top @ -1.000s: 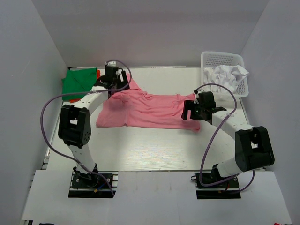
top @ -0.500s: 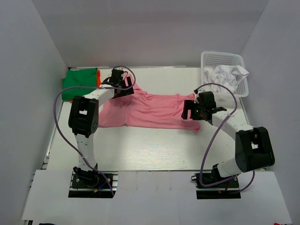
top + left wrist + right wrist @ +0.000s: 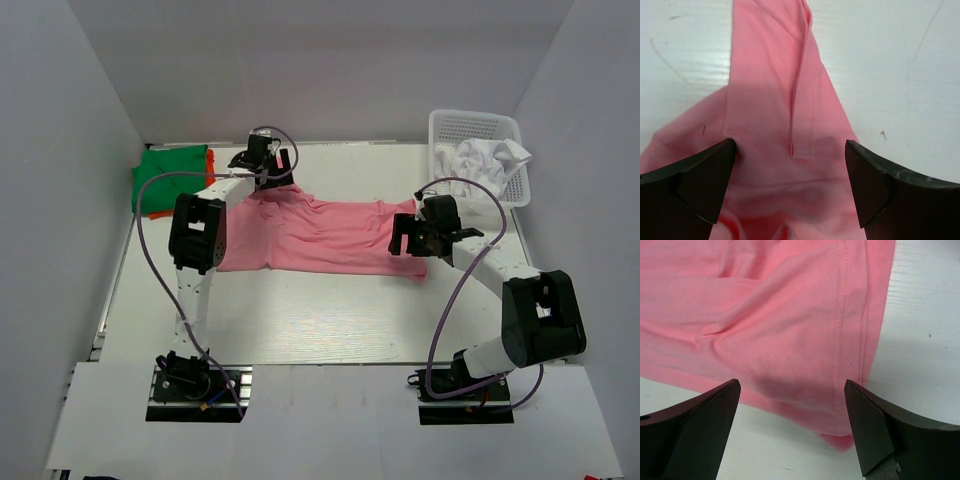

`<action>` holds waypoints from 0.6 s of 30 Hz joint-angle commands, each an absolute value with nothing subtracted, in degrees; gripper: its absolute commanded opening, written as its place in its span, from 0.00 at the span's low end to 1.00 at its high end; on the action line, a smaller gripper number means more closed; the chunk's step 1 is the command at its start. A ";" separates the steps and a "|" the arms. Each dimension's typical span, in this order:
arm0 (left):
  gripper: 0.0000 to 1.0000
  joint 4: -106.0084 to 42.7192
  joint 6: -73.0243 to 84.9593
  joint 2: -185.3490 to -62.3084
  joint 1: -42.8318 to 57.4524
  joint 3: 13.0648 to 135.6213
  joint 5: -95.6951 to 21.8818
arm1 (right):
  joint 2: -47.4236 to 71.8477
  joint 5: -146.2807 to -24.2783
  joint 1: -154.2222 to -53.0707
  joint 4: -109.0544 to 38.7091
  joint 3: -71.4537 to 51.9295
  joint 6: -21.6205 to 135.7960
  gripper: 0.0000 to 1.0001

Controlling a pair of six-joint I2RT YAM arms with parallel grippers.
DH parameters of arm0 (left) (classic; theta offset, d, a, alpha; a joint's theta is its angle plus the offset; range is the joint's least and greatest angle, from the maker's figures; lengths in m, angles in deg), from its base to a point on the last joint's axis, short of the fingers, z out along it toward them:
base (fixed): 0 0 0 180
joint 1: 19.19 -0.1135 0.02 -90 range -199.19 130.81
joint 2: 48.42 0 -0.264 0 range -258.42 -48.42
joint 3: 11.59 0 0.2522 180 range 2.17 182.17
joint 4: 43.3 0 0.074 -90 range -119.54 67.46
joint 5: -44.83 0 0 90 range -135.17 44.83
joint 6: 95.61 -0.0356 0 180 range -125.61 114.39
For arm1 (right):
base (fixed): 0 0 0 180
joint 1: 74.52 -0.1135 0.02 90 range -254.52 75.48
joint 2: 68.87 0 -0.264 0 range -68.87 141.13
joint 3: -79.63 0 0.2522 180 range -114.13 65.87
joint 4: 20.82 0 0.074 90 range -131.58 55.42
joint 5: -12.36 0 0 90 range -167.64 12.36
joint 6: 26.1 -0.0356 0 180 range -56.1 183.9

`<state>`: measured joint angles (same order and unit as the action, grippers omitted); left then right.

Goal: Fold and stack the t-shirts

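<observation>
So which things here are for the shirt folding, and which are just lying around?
For the job:
pink t-shirt
green t-shirt
orange t-shirt, peeking out beside the green one
crumpled white t-shirt

Just lying about:
white basket holding the white one
purple cables on the arms

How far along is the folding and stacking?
Done: the green t-shirt lies folded on the orange t-shirt, far left. In hand: the pink t-shirt lies spread out, the open left gripper and right gripper over its ends. Left: folding it, then the white t-shirt crumpled in the basket.
</observation>
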<state>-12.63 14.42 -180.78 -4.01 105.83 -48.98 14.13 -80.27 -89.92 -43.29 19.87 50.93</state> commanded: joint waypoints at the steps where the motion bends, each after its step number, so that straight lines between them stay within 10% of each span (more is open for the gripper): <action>1: 1.00 -10.13 11.88 -180.61 -4.16 112.98 -49.64 | 13.22 -78.96 -89.99 -43.28 18.15 52.64 0.90; 9: 1.00 -8.45 11.96 -166.48 -4.16 110.65 -56.15 | 7.95 -82.20 -90.51 -39.60 17.97 53.44 0.90; 18: 1.00 -6.43 26.18 -144.06 -4.16 73.86 -61.16 | 9.61 -87.92 -92.18 -36.07 22.88 49.93 0.90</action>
